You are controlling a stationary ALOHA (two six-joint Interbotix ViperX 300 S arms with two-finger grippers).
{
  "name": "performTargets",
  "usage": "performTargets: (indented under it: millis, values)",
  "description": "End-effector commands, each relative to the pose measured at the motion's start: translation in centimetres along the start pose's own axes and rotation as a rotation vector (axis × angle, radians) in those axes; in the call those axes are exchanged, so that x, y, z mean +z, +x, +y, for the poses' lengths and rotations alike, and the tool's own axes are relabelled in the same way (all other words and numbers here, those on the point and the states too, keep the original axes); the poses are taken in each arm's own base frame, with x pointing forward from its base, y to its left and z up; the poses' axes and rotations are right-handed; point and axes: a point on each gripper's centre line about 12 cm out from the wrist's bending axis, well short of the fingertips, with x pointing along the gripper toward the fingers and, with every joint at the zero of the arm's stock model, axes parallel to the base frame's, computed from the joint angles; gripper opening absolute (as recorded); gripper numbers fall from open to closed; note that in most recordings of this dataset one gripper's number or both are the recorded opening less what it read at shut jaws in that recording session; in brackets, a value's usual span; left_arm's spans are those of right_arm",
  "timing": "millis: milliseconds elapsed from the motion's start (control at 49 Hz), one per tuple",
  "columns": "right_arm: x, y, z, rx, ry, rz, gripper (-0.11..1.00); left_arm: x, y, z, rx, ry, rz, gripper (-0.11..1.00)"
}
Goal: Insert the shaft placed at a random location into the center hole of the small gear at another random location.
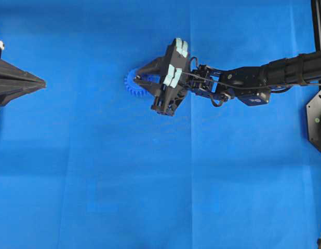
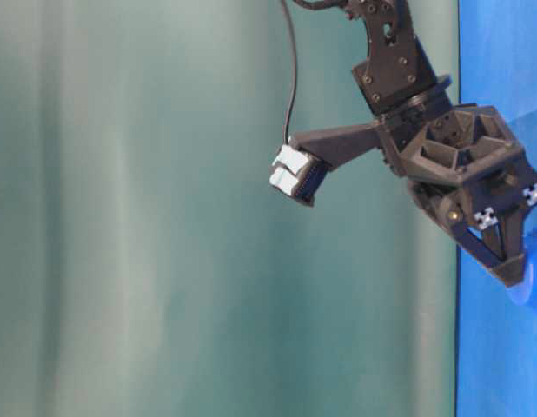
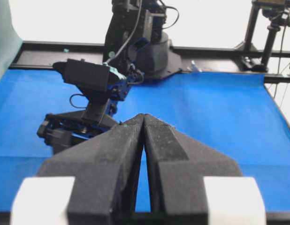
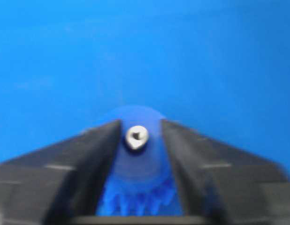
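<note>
You see a bright blue gear (image 4: 135, 173), silvery pin (image 4: 136, 137), lighter blue cloth (image 1: 98, 181), black grippers (image 4: 140, 140), teal backdrop (image 2: 147, 217).

Over the middle of the cloth (image 1: 98, 181), a touch toward the far side, sits the small gear (image 1: 133, 83), flat on the surface. The right gripper (image 1: 146, 79) reaches in from the right edge and stands directly over it, one finger (image 4: 95, 154) on either side of the hub. The shaft (image 4: 136, 137) stands on end in the center of that hub, between the fingers. Well away at the left edge, the left gripper (image 1: 42, 82) points toward the gear.
</note>
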Motion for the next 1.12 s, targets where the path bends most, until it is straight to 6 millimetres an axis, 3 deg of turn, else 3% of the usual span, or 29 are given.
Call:
performTargets:
  millis: [0, 102, 143, 286, 919, 1103]
  values:
    - [1.8, -0.5, 0.5, 0.012, 0.004, -0.041, 0.55, 0.3, 0.1, 0.0, -0.001, 0.0, -0.009, 0.0]
    - [2.4, -0.9, 0.7, 0.018, 0.005, -0.045, 0.83, 0.3, 0.1, 0.0, -0.001, 0.001, -0.011, 0.0]
    - [2.7, -1.1, 0.9, 0.022, 0.002, -0.048, 0.88, 0.4, 0.1, 0.0, -0.001, 0.0, -0.012, 0.0]
    - [4.1, -2.2, 1.3, 0.036, -0.001, -0.066, 0.82, 0.3, 0.1, 0.0, -0.001, 0.0, -0.009, 0.0]
    - [11.1, -8.7, 2.4, 0.084, -0.045, -0.138, 0.82, 0.3, 0.1, 0.0, -0.002, -0.016, -0.009, 0.0]
    - [12.3, -10.3, 2.7, 0.096, -0.044, -0.146, 0.82, 0.3, 0.1, 0.0, -0.001, -0.015, -0.011, 0.0]
